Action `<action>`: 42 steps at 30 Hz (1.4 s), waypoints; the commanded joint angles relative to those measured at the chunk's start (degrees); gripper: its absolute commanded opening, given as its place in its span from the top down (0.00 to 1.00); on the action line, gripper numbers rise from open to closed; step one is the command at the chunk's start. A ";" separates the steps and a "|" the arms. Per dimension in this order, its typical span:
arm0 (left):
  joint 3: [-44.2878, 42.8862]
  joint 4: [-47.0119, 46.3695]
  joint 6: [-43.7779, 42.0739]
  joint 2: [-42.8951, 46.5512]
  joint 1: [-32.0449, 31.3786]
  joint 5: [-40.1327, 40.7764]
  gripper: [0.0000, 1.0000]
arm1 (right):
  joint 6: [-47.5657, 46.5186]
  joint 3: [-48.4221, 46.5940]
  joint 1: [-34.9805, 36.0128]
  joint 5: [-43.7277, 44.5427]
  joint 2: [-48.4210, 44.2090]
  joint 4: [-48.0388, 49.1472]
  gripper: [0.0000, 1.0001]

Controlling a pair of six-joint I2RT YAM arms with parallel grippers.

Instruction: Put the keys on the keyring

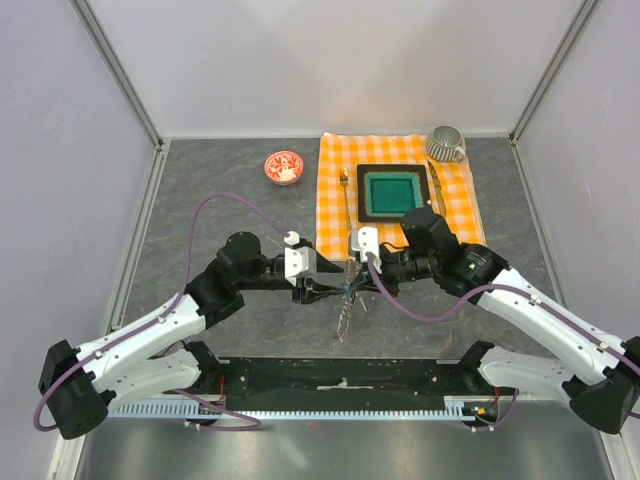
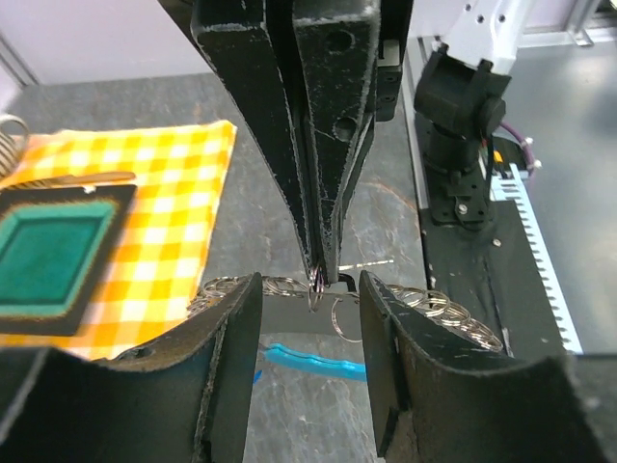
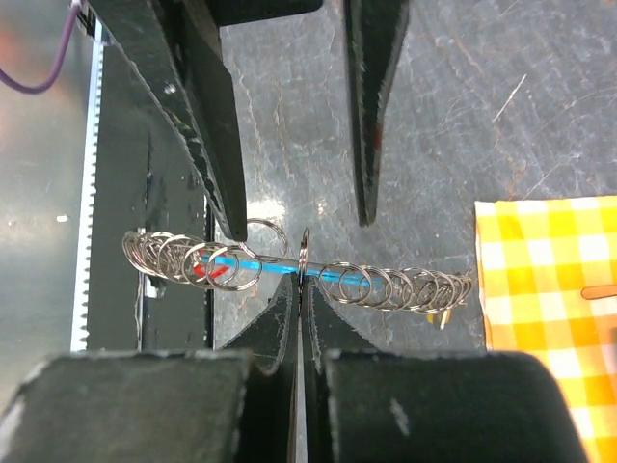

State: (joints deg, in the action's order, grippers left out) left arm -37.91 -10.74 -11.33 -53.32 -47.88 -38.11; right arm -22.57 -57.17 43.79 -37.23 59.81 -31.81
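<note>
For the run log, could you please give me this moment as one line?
right gripper: shut on a ring of the keyring | left gripper: open, straddling that pinch

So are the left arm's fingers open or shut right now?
Open: the left fingers stand apart, flanking the right fingers, pinched shut on the keyring.

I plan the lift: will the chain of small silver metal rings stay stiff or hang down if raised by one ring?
Probably fairly stiff: the chain of small silver metal rings is like one springy coil, and its ends stick out with little sag from the ring pinched by the right fingers. It looks light, being thin wire, and may swing.
</note>
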 commanded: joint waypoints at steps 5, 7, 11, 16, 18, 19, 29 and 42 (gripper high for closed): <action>-3.66 3.01 -2.38 -2.40 -0.11 -4.78 0.51 | -4.06 -4.35 3.06 4.10 1.10 -2.99 1.00; -3.75 3.44 -2.29 -2.84 -0.02 -5.05 0.53 | -4.24 -4.53 3.32 4.36 1.19 -2.99 1.00; -4.19 3.45 -1.76 -4.16 -0.11 -6.19 0.57 | -4.24 -4.80 3.58 4.54 1.36 -3.17 1.00; -3.93 1.69 -0.45 -5.65 -0.20 -6.63 0.59 | -4.15 -4.88 3.76 4.54 1.36 -3.08 1.00; -3.93 0.99 -0.18 -6.18 -0.29 -6.72 0.59 | -4.06 -4.97 3.85 4.54 1.36 -2.99 1.00; -4.01 0.90 -0.09 -6.70 -0.37 -6.72 0.61 | -4.06 -4.97 3.76 4.45 1.27 -2.99 1.00; -4.19 -0.33 0.87 -7.76 -0.73 -7.24 0.74 | -4.15 -4.88 4.02 4.19 1.89 -2.90 1.00; -4.54 -0.33 1.49 -9.17 -1.08 -8.03 0.98 | -3.89 -4.62 4.11 4.36 1.54 -2.55 1.00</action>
State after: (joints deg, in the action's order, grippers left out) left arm -39.94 -9.54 -11.22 -62.11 -48.49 -44.16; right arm -25.85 -59.09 47.53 -32.14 61.95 -37.71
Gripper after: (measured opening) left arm 0.065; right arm 0.010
